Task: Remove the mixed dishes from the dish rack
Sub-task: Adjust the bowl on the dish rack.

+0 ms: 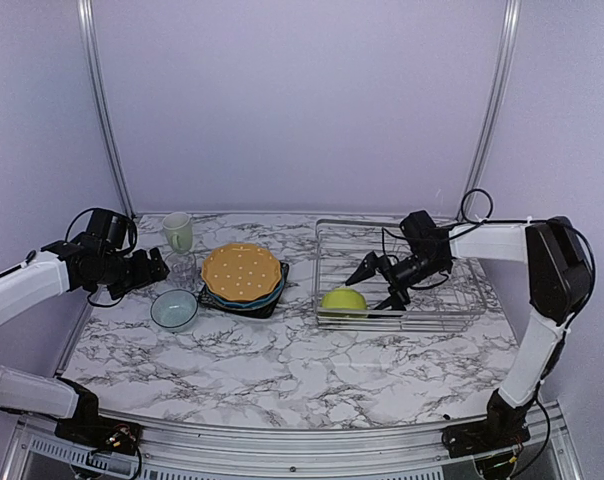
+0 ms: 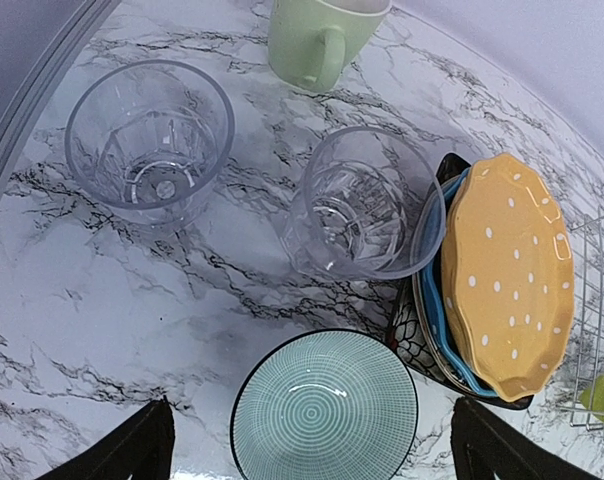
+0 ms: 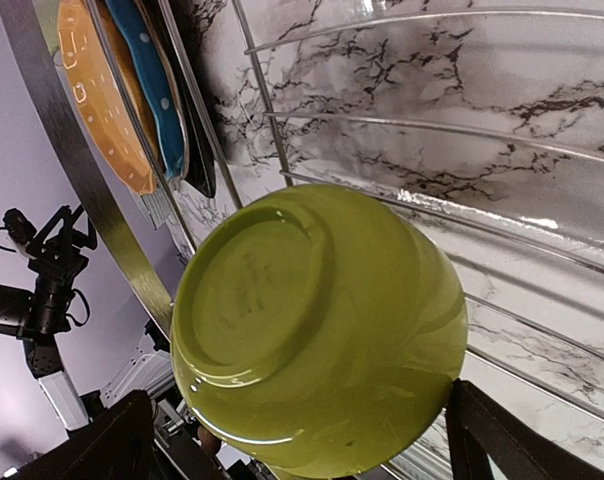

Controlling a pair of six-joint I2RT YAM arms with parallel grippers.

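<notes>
Top: lime bowl (image 1: 344,299) sits in the rack (image 1: 402,222), near-left corner. Right gripper (image 1: 367,293) is inside the rack just beside the bowl, fingers spread, gripping nothing. Left of the rack on the table (image 1: 282,370): orange plate (image 1: 242,272) on blue plate (image 1: 273,298) on dark plate (image 1: 267,311), small bowl (image 1: 174,310), glass (image 1: 182,268), mug (image 1: 178,232). Left gripper (image 1: 162,265) hangs farther left of the rack, by the glass.

Left wrist: fingers (image 2: 122,455) wide apart, released, holding nothing. Small bowl (image 2: 324,408) lies below them. Glass (image 2: 362,205) is against the plate stack, second glass (image 2: 149,140) farther from the rack (image 2: 602,320), mug (image 2: 312,40) beyond.

Right wrist: fingers (image 3: 512,440) wide, either side of the lime bowl (image 3: 322,330), which lies base-up on the rack wires (image 3: 272,130). Contact: cannot tell.
</notes>
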